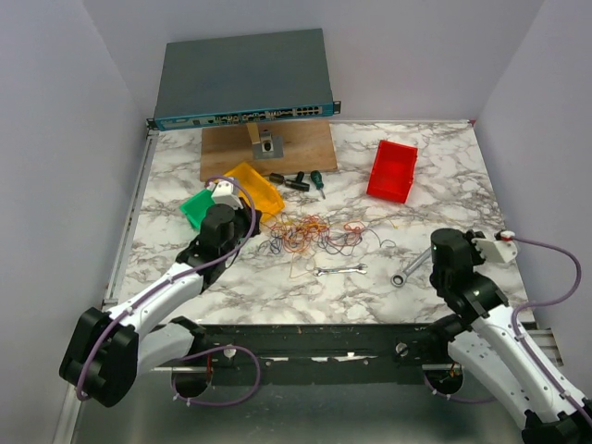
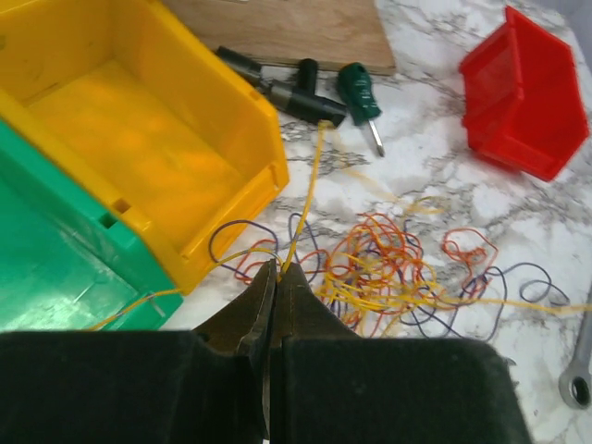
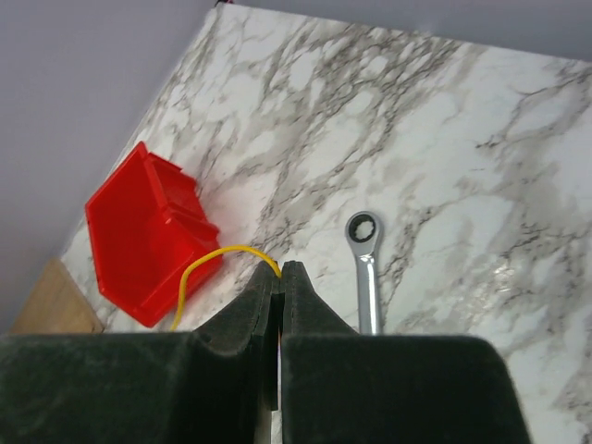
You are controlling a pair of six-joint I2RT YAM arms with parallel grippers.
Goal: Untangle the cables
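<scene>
The cables are seen as a loose tangle of orange, yellow, red and dark strands near the middle of the marble table, just in front of the yellow bin and the green bin. The left gripper is closed tight at the tangle's near-left edge, and a yellow strand is pinched between its tips. From there the strand runs up toward the screwdrivers lying beside the wooden board. The right gripper is likewise shut, well apart from the tangle on the right side of the table. A short loop of yellow wire is caught at its tips and curves away toward the red bin. A ratchet wrench lies just beside that gripper, and a smaller spanner is set on the marble between the arms, near the tangle.
</scene>
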